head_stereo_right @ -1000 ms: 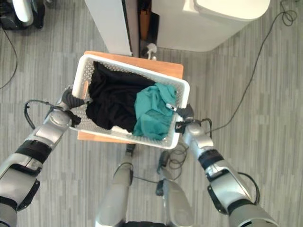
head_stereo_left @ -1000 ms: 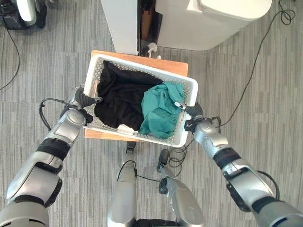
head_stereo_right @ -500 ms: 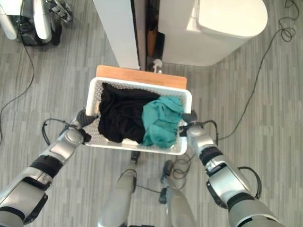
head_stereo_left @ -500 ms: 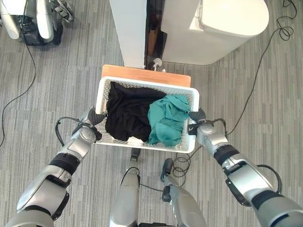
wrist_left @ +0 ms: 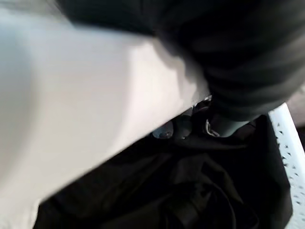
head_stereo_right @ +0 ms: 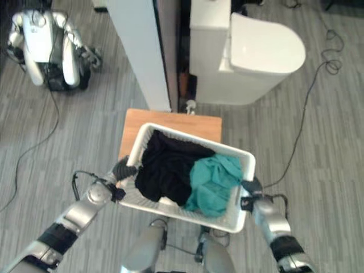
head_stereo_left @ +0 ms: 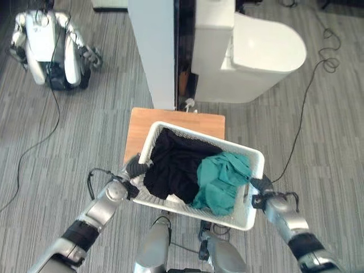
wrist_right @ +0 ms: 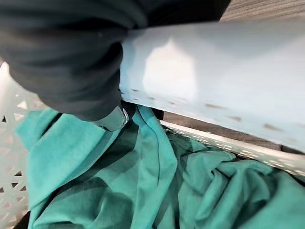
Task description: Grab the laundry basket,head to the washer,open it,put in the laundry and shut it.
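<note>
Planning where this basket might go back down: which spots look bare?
The wooden table is bare along its left and far edges, beyond the laundry basket. Grey floor lies open on both sides. It is crowded between the table and the white toilet, and around the other robot.

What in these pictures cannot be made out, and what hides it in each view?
- Left robot hand: its fingers are hidden by the basket rim in the eye views, and blurred in its wrist view.
- Right robot hand: its fingers are covered by its dark cover.
- White item: buried beneath the black clothes.
- Toilet bowl: unseen from above.
</note>
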You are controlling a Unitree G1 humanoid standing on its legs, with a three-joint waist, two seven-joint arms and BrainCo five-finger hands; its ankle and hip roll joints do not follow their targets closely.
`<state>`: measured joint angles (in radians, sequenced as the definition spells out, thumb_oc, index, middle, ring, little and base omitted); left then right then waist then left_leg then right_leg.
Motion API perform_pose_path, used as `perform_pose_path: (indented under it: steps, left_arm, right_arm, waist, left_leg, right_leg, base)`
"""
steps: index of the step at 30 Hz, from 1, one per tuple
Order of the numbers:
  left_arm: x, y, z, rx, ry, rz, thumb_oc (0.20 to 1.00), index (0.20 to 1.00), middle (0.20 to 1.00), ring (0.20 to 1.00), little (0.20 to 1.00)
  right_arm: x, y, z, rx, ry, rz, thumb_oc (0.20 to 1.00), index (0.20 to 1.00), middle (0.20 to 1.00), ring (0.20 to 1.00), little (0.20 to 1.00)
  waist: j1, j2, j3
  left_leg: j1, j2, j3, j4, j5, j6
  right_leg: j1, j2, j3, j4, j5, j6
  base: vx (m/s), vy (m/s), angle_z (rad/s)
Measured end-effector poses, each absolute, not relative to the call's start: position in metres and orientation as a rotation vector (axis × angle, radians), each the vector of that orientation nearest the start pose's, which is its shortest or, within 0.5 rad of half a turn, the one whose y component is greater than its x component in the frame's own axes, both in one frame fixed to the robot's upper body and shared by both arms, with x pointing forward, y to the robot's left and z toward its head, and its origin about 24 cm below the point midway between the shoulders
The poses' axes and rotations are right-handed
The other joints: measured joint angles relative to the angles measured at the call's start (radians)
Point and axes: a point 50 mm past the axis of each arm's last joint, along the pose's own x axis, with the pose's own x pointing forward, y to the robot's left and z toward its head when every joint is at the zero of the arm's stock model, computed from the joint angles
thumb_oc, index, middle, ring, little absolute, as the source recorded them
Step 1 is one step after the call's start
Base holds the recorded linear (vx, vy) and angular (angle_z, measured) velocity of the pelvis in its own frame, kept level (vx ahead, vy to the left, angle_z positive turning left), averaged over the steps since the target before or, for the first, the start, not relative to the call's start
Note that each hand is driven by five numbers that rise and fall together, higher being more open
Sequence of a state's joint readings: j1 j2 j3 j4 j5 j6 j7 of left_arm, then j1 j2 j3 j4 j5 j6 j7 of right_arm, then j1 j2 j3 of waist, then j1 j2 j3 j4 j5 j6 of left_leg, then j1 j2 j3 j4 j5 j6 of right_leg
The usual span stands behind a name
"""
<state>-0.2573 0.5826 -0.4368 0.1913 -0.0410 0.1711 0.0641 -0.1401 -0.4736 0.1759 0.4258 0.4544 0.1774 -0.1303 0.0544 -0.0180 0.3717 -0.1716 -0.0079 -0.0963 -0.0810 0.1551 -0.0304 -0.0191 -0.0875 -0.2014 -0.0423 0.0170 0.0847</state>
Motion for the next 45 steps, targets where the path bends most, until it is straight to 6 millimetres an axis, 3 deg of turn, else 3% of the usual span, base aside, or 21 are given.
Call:
perform_pose_path:
  steps: [5,12,17,22,24,26,28,29,30,31,35,36,37,38,39,40,41,42,45]
  left_arm:
    - [0.269,0.182,0.022,0.625,0.237,-0.318,0.200,0.200,0.200,0.200,0.200]
    - [0.249,0.180,0.003,0.588,0.310,-0.368,0.200,0.200,0.200,0.200,0.200]
    - [0.252,0.176,0.002,0.592,0.313,-0.383,0.200,0.200,0.200,0.200,0.200]
    - [0.263,0.167,0.008,0.640,0.276,-0.410,0.200,0.200,0.200,0.200,0.200]
    - [0.275,0.167,0.014,0.670,0.258,-0.402,0.200,0.200,0.200,0.200,0.200]
    - [0.283,0.167,0.021,0.684,0.237,-0.394,0.200,0.200,0.200,0.200,0.200]
    - [0.291,0.164,0.028,0.693,0.210,-0.397,0.200,0.200,0.200,0.200,0.200]
    - [0.294,0.164,0.031,0.695,0.197,-0.393,0.200,0.200,0.200,0.200,0.200]
    - [0.292,0.167,0.029,0.694,0.208,-0.386,0.200,0.200,0.200,0.200,0.200]
    - [0.290,0.171,0.025,0.700,0.229,-0.380,0.200,0.200,0.200,0.200,0.200]
    - [0.275,0.188,0.008,0.680,0.311,-0.341,0.200,0.200,0.200,0.200,0.200]
    - [0.273,0.191,0.004,0.680,0.330,-0.336,0.200,0.200,0.200,0.200,0.200]
    - [0.269,0.192,-0.003,0.666,0.358,-0.332,0.200,0.200,0.200,0.200,0.200]
    - [0.261,0.196,-0.010,0.645,0.388,-0.321,0.200,0.200,0.200,0.200,0.200]
    - [0.253,0.200,-0.016,0.628,0.408,-0.312,0.200,0.200,0.200,0.200,0.200]
    - [0.249,0.199,-0.018,0.620,0.405,-0.319,0.200,0.200,0.200,0.200,0.200]
    - [0.247,0.196,-0.021,0.604,0.409,-0.325,0.200,0.200,0.200,0.200,0.200]
    - [0.245,0.192,-0.024,0.585,0.418,-0.329,0.200,0.200,0.200,0.200,0.200]
    - [0.241,0.196,-0.030,0.574,0.450,-0.311,0.200,0.200,0.200,0.200,0.200]
  right_arm:
    - [0.229,-0.254,-0.026,-0.080,0.529,-0.130,0.200,0.200,0.200,0.200,0.200]
    - [0.206,-0.259,-0.035,-0.076,0.582,-0.128,0.200,0.200,0.200,0.200,0.200]
    - [0.202,-0.262,-0.037,-0.065,0.592,-0.146,0.200,0.200,0.200,0.200,0.200]
    - [0.189,-0.268,-0.038,-0.035,0.596,-0.188,0.200,0.200,0.200,0.200,0.200]
    - [0.200,-0.266,-0.033,-0.019,0.560,-0.194,0.200,0.200,0.200,0.200,0.200]
    - [0.209,-0.265,-0.030,-0.015,0.541,-0.195,0.200,0.200,0.200,0.200,0.200]
    - [0.209,-0.266,-0.030,-0.012,0.527,-0.205,0.200,0.200,0.200,0.200,0.200]
    - [0.209,-0.264,-0.034,-0.006,0.541,-0.202,0.200,0.200,0.200,0.200,0.200]
    - [0.210,-0.260,-0.039,0.001,0.557,-0.196,0.200,0.200,0.200,0.200,0.200]
    - [0.209,-0.255,-0.044,0.007,0.575,-0.185,0.200,0.200,0.200,0.200,0.200]
    - [0.208,-0.242,-0.053,-0.006,0.615,-0.134,0.200,0.200,0.200,0.200,0.200]
    - [0.207,-0.240,-0.054,-0.012,0.622,-0.125,0.200,0.200,0.200,0.200,0.200]
    - [0.205,-0.240,-0.057,-0.036,0.639,-0.115,0.200,0.200,0.200,0.200,0.200]
    - [0.206,-0.238,-0.060,-0.041,0.653,-0.110,0.200,0.200,0.200,0.200,0.200]
    - [0.206,-0.236,-0.061,-0.050,0.655,-0.094,0.200,0.200,0.200,0.200,0.200]
    - [0.201,-0.237,-0.063,-0.054,0.669,-0.096,0.200,0.200,0.200,0.200,0.200]
    - [0.198,-0.240,-0.064,-0.063,0.678,-0.101,0.200,0.200,0.200,0.200,0.200]
    - [0.194,-0.243,-0.066,-0.069,0.689,-0.107,0.200,0.200,0.200,0.200,0.200]
    - [0.201,-0.240,-0.063,-0.076,0.673,-0.091,0.200,0.200,0.200,0.200,0.200]
  waist:
    - [-0.038,-0.008,-0.075]
    - [-0.061,-0.002,-0.148]
    - [-0.073,0.000,-0.150]
    - [-0.118,-0.002,-0.168]
    - [-0.115,0.000,-0.167]
    - [-0.118,-0.003,-0.164]
    - [-0.131,-0.003,-0.155]
    - [-0.122,0.009,-0.144]
    - [-0.110,0.018,-0.140]
    - [-0.084,0.022,-0.139]
    - [-0.039,-0.003,-0.141]
    - [-0.034,-0.011,-0.141]
    - [-0.015,-0.009,-0.142]
    - [0.004,0.000,-0.147]
    - [0.013,-0.012,-0.156]
    - [0.015,-0.029,-0.170]
    - [0.015,-0.039,-0.170]
    - [0.005,-0.039,-0.176]
    - [0.045,-0.077,-0.185]
  left_leg:
    - [0.056,-0.002,0.011,-0.010,-0.013,0.009]
    - [0.108,0.004,0.053,-0.011,-0.033,0.013]
    - [0.132,0.008,0.089,-0.011,-0.042,0.018]
    - [0.139,0.001,0.118,-0.010,-0.046,0.024]
    - [0.132,0.004,0.197,-0.007,-0.047,0.035]
    - [0.130,0.010,0.295,0.006,-0.062,0.053]
    - [0.128,0.009,0.351,0.023,-0.072,0.072]
    - [0.132,0.037,0.424,0.039,-0.079,0.085]
    - [0.140,0.062,0.466,0.044,-0.082,0.090]
    - [0.151,0.084,0.498,0.045,-0.094,0.095]
    - [0.155,0.133,0.609,0.077,-0.094,0.067]
    - [0.155,0.141,0.613,0.093,-0.088,0.058]
    - [0.154,0.168,0.622,0.121,-0.077,0.047]
    - [0.147,0.215,0.621,0.155,-0.070,0.055]
    - [0.102,0.270,0.614,0.233,-0.046,0.069]
    - [0.063,0.281,0.578,0.258,-0.037,0.053]
    - [0.066,0.262,0.558,0.230,-0.025,0.016]
    - [0.078,0.279,0.569,0.209,-0.005,-0.002]
    - [0.043,0.318,0.416,0.259,0.053,-0.018]
  right_leg:
    - [0.054,-0.003,0.006,-0.016,-0.011,0.003]
    - [0.090,-0.002,0.052,-0.030,-0.016,0.002]
    - [0.092,-0.003,0.087,-0.018,-0.016,0.003]
    - [0.064,-0.014,0.118,0.013,-0.022,0.012]
    - [-0.010,-0.018,0.201,0.071,-0.024,0.031]
    - [-0.070,-0.023,0.240,0.103,-0.007,0.064]
    - [-0.082,-0.059,0.157,0.096,-0.006,0.025]
    - [-0.101,-0.099,0.026,0.184,-0.035,0.045]
    - [-0.120,-0.123,-0.061,0.305,-0.070,0.050]
    - [-0.137,-0.144,-0.101,0.427,-0.098,0.055]
    - [-0.046,-0.192,-0.120,0.483,-0.173,0.071]
    - [-0.011,-0.179,-0.117,0.423,-0.187,0.059]
    - [0.001,-0.144,-0.121,0.360,-0.196,0.019]
    - [0.000,-0.099,-0.109,0.315,-0.168,-0.024]
    - [0.011,-0.053,-0.102,0.250,-0.129,-0.068]
    - [-0.001,-0.039,-0.085,0.222,-0.114,-0.089]
    - [-0.003,-0.019,-0.077,0.208,-0.104,-0.103]
    - [-0.015,0.018,-0.073,0.206,-0.105,-0.103]
    - [-0.033,0.062,-0.056,0.194,-0.105,-0.118]
  base:
    - [0.08,0.009,-0.06]
    - [0.04,0.011,-0.18]
    - [0.01,0.055,-0.22]
    - [-0.13,0.093,-0.19]
    - [-0.31,0.055,-0.97]
    - [-0.30,0.097,-1.44]
    - [-0.31,0.076,-1.07]
    - [-0.28,0.053,-1.21]
    - [-0.27,0.036,-1.57]
    - [-0.16,-0.012,-1.39]
    - [-0.18,-0.150,-1.02]
    - [-0.22,-0.282,-0.90]
    - [-0.17,-0.289,-1.12]
    - [-0.12,-0.330,-1.40]
    - [-0.07,-0.319,-1.26]
    - [-0.07,-0.325,-0.84]
    - [-0.11,-0.358,-0.44]
    - [-0.10,-0.274,-0.38]
    - [-0.17,-0.270,-0.64]
